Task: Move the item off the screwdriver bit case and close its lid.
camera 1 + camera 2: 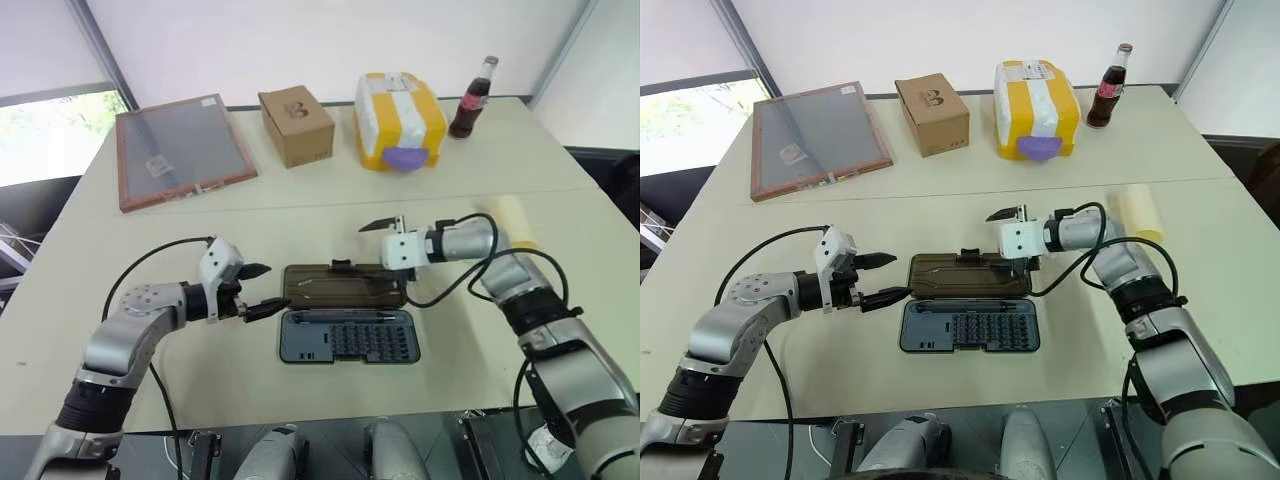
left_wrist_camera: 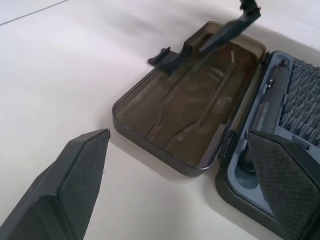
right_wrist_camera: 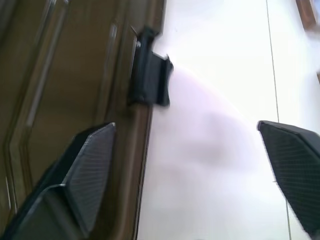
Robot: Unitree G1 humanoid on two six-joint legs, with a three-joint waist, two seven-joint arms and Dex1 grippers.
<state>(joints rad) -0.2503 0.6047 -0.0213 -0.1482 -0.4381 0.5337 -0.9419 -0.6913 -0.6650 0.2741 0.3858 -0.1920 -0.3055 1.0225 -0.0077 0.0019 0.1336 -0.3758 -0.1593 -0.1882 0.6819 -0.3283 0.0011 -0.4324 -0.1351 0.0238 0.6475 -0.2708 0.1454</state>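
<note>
Lid (image 1: 343,284) flat open, edges unobstructed

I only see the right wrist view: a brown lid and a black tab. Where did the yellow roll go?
Observer: The cream-yellow roll lies on the table, off to the robot's right, apart from the screwdriver bit case.
Operator: Is the lid shut yet?
Observer: No. The lid lies flat open on the far side of the case's bit-filled half.
Operator: Where's the other arm?
Observer: The left gripper is open, at the left end of the case.
</note>
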